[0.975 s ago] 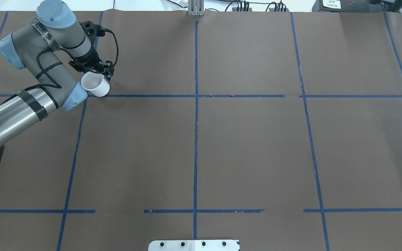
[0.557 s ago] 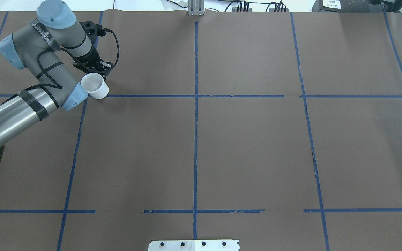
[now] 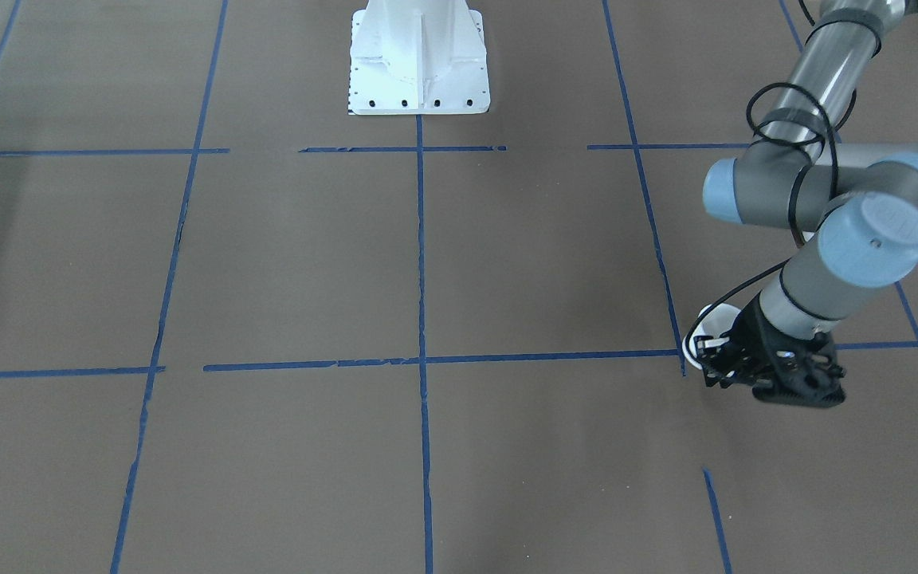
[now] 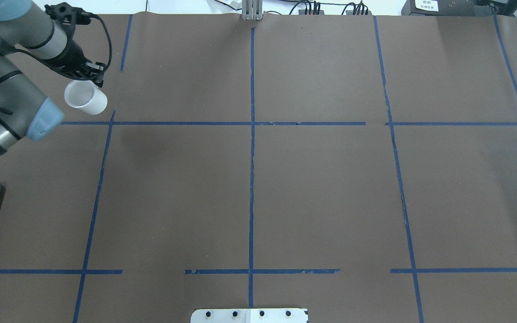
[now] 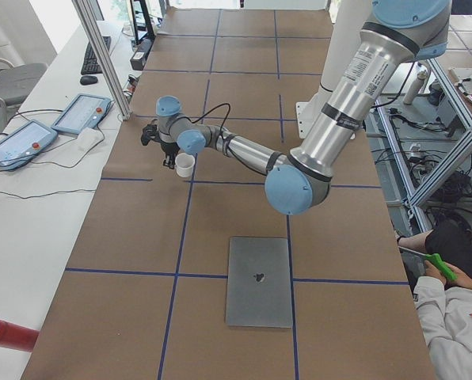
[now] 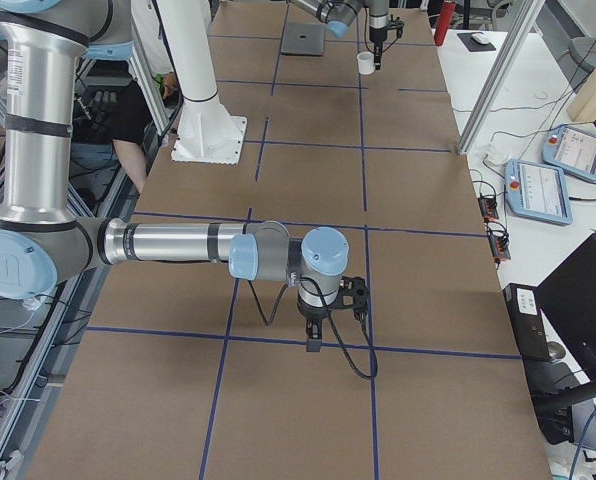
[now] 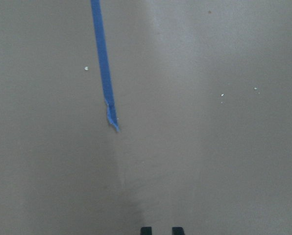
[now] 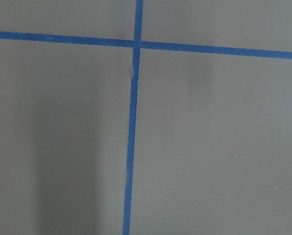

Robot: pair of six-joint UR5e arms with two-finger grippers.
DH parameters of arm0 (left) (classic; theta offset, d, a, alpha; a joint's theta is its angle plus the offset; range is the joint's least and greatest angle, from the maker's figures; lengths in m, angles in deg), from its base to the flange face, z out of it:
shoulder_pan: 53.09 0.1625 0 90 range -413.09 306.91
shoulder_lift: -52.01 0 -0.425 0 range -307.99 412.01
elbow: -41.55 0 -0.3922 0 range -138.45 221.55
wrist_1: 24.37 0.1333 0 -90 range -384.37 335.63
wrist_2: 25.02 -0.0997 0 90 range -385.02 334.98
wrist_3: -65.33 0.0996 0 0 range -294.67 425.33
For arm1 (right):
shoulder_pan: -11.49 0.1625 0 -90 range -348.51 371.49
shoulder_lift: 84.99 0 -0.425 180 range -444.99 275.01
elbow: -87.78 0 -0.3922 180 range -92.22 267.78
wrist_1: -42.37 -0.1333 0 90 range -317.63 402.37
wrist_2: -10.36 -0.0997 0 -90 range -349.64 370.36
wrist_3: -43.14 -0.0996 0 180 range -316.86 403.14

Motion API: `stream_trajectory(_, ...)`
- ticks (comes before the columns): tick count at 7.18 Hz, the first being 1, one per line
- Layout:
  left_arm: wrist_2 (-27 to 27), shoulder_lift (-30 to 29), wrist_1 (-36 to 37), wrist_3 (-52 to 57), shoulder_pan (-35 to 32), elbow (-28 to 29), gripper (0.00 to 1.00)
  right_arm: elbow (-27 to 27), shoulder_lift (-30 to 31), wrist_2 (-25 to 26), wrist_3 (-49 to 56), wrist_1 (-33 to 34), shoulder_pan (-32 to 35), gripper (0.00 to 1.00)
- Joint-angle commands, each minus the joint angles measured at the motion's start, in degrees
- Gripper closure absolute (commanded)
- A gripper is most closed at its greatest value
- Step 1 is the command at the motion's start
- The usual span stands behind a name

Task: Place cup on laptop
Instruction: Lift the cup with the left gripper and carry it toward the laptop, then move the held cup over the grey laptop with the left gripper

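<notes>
Carrying the cup (image 4: 85,98) grasped in your left fingers (image 4: 90,74), hold it level and lower it gently onto the near laptop (image 5: 258,281).

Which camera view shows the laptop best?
Exterior left: the whole laptop lies flat, logo visible. Overhead shows only an edge strip; front-facing, a partly hidden sliver; exterior right, a small far shape; wrist views, nothing.

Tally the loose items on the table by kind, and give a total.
cup, white: 1
laptop, silver-grey: 1
Total: 2
</notes>
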Motion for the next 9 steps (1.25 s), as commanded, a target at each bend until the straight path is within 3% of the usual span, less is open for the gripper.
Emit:
stream_trajectory(1,0.01,20.65,-0.94,1.41,-1.96,-15.33,1.00,0.00,0.00,0.09,0.00,0.00,0.00,0.00)
stream_trajectory(3,0.19,34.93,-6.71,8.43,-6.25,-16.80,1.00,0.00,0.00,0.09,0.00,0.00,0.00,0.00)
stream_trajectory(4,0.02,40.22,-17.55,7.93,-6.27,-12.36,1.00,0.00,0.00,0.00,0.00,-0.09,0.00,0.00)
stream_trajectory(6,0.10,40.98,-38.22,-2.71,-5.92,1.52,1.00,0.00,0.00,0.00,0.00,0.00,0.00,0.00)
stream_trajectory(9,0.19,42.12,-39.10,-3.85,-6.00,1.40,1.00,0.00,0.00,0.00,0.00,-0.09,0.00,0.00)
